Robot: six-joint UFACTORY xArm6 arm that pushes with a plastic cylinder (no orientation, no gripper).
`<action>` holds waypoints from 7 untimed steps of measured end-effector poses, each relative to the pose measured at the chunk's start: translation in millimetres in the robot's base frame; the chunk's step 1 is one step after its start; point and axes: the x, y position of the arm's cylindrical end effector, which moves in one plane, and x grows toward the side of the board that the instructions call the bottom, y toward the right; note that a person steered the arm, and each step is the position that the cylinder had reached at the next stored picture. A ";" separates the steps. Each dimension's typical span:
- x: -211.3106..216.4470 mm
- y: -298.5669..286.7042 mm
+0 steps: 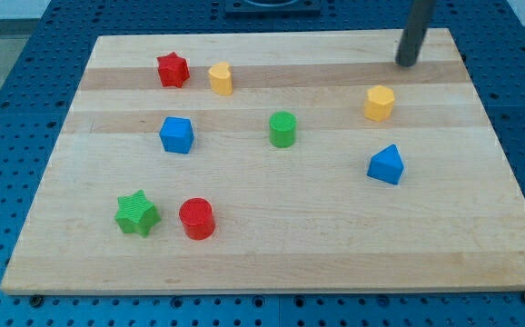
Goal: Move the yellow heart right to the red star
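The yellow heart (221, 79) stands near the view's top left, just right of the red star (173, 70), with a small gap between them. My tip (407, 63) is at the view's top right, far to the right of both blocks and above the yellow hexagon (380, 103). It touches no block.
A blue cube (177, 134) and a green cylinder (282, 129) sit mid-board. A blue triangular block (387, 164) lies at the right. A green star (137, 213) and a red cylinder (196, 219) sit at the bottom left. The wooden board (272, 263) rests on a blue perforated table.
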 end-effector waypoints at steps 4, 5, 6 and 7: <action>43.5 -208.6; 53.9 -237.7; 54.8 -266.6; 54.5 -274.9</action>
